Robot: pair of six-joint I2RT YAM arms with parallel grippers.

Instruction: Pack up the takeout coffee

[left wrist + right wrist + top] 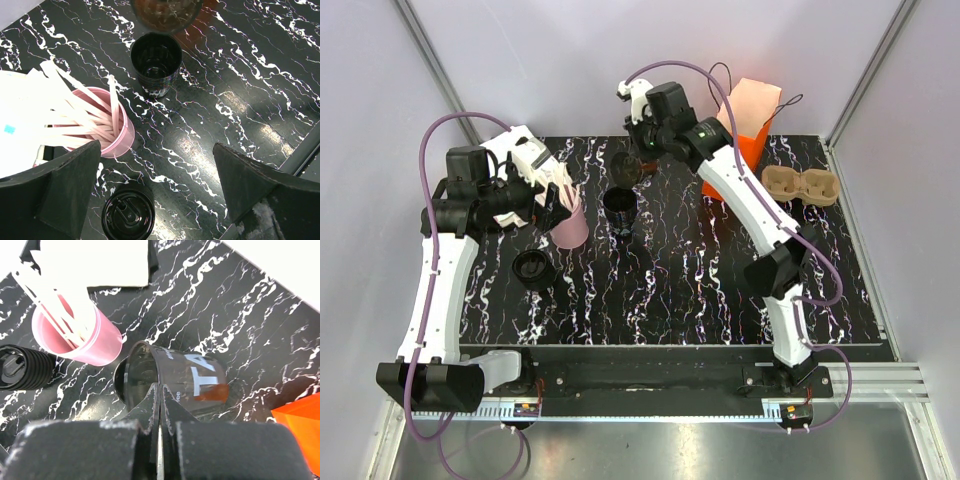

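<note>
Over table [720, 300]: right pincer [160, 405] clamps smoky cup [192, 385] lettered "TA"; left pincer [160, 175] spread wide, empty.

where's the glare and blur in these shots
Left wrist view: light glares off the table in patches, and the sticks in the pink cup wash out white. Right wrist view: the right hand, shut on a tinted clear cup, is blurred up close. Top view: evenly lit, sharp.

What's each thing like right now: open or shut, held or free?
left tool: open, empty
right tool: shut on clear cup
clear cup: held by rim
black lids: stacked, free
lidless black cup: open, upright
pink cup: upright, holds sticks
orange bag: standing
</note>
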